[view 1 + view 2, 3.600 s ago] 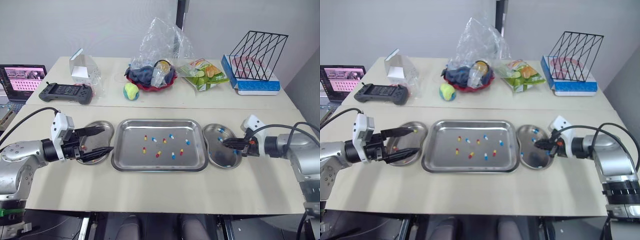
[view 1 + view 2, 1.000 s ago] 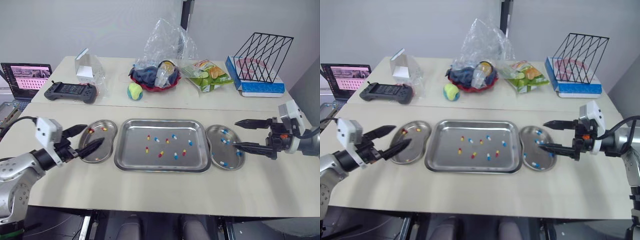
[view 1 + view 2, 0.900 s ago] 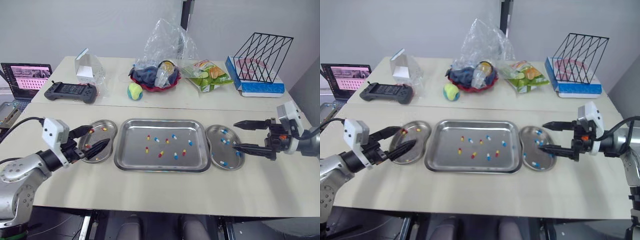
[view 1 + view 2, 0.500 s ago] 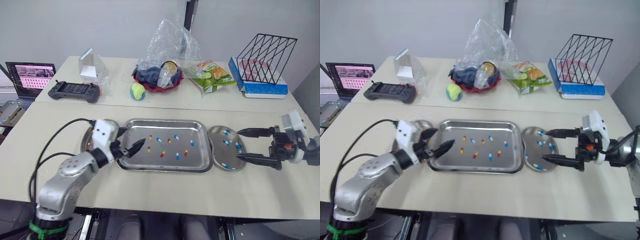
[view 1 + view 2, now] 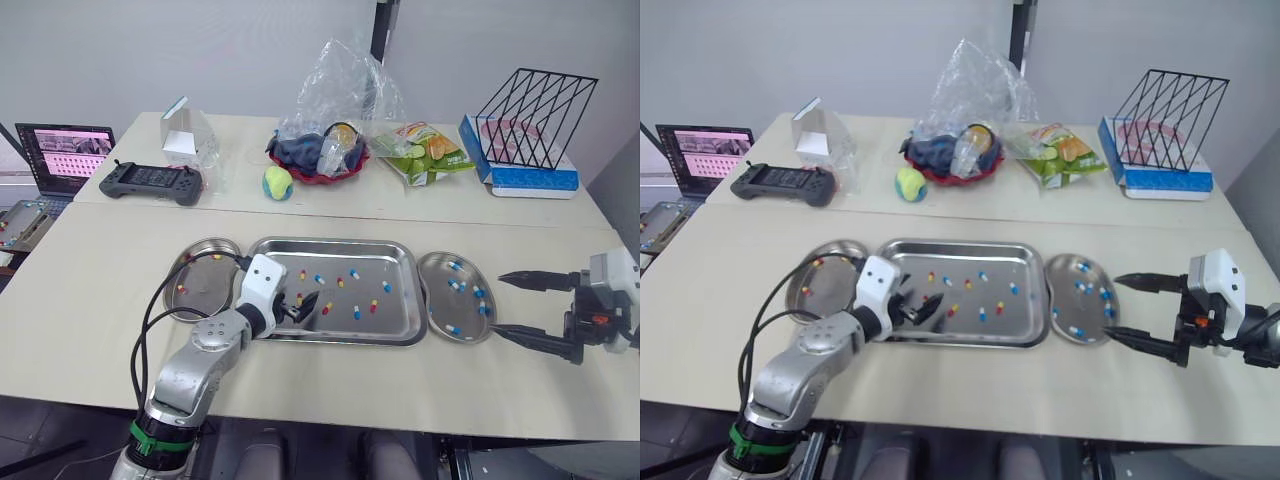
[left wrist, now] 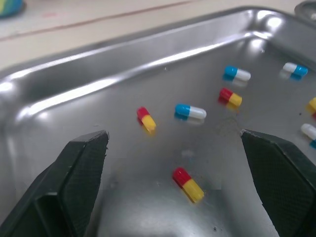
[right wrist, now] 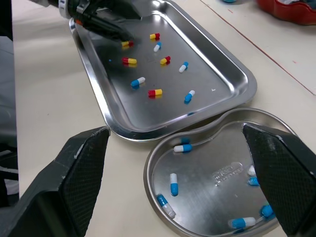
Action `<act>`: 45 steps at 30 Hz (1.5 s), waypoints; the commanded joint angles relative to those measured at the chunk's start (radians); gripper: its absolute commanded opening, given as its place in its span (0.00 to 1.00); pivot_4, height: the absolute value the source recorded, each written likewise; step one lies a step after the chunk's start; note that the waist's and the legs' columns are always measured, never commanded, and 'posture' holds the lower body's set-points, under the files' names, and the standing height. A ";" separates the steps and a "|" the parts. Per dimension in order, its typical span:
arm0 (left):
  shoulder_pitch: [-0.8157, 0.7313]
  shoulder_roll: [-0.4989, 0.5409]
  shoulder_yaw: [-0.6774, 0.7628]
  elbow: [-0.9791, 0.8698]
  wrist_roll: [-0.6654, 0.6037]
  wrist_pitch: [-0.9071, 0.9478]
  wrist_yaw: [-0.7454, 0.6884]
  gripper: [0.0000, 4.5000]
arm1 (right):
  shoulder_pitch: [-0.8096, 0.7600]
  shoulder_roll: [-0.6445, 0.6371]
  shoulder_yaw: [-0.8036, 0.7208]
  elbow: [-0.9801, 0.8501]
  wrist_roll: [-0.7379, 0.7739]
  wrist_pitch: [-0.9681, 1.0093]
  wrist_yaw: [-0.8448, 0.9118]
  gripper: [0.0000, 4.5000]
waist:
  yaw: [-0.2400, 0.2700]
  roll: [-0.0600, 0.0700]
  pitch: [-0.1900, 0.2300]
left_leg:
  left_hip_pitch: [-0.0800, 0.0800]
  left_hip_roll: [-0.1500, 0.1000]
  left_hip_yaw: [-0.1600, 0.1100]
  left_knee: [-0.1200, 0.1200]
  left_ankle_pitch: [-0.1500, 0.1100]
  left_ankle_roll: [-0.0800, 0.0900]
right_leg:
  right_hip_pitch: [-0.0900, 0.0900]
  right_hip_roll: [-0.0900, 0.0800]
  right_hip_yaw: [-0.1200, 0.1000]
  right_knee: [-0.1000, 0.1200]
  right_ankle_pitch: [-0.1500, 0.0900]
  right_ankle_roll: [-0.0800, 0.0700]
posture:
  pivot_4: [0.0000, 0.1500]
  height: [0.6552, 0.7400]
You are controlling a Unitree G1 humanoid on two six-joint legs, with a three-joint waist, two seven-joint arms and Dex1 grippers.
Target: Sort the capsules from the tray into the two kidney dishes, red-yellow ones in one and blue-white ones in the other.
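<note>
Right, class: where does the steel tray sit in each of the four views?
Left eye view: tray mid-picture.
Right eye view: tray mid-picture.
Left wrist view: tray beneath the left gripper.
Right wrist view: tray beyond the blue-white kidney dish.
Shared landmark: left gripper over the tray's left end.
</note>
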 commanded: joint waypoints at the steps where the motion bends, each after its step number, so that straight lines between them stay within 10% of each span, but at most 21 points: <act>1: -0.013 -0.010 0.003 -0.014 0.023 0.027 0.019 1.00 | 0.001 -0.011 -0.043 -0.025 0.009 -0.012 -0.013 1.00 | 0.000 0.000 0.000 | 0.000 0.000 0.000 0.000 0.000 0.000 | 0.000 0.000 0.000 0.000 0.000 0.000 | 1.00 0.73; 6: -0.013 -0.014 -0.002 -0.011 0.060 0.081 0.052 1.00 | -0.026 -0.012 -0.023 -0.009 -0.012 -0.029 -0.038 1.00 | 0.000 0.000 0.000 | 0.000 0.000 0.000 0.000 0.000 0.000 | 0.000 0.000 0.000 0.000 0.000 0.000 | 1.00 0.73; 20: -0.030 -0.006 -0.020 -0.032 0.062 0.197 0.025 0.00 | -0.052 0.002 -0.001 -0.064 -0.001 -0.002 -0.109 1.00 | -0.001 0.000 0.000 | 0.012 -0.001 -0.001 -0.002 -0.001 0.001 | 0.015 0.000 0.000 -0.005 -0.001 0.002 | 1.00 0.73; 35: -0.063 0.062 0.175 -0.097 -0.053 0.067 -0.131 0.00 | -0.152 0.011 0.073 -0.015 0.008 0.006 -0.113 1.00 | -0.005 0.000 0.000 | 0.011 -0.001 -0.001 -0.002 -0.001 0.001 | 0.014 0.000 0.000 -0.006 -0.001 0.002 | 1.00 0.73; 45: -0.033 0.355 0.468 0.125 -0.055 -0.097 -0.288 0.00 | -0.250 0.029 0.149 0.050 0.001 -0.010 -0.074 1.00 | -0.018 0.000 0.000 | 0.011 0.001 -0.001 -0.003 -0.001 0.001 | 0.013 0.001 -0.001 -0.006 -0.001 0.002 | 1.00 0.73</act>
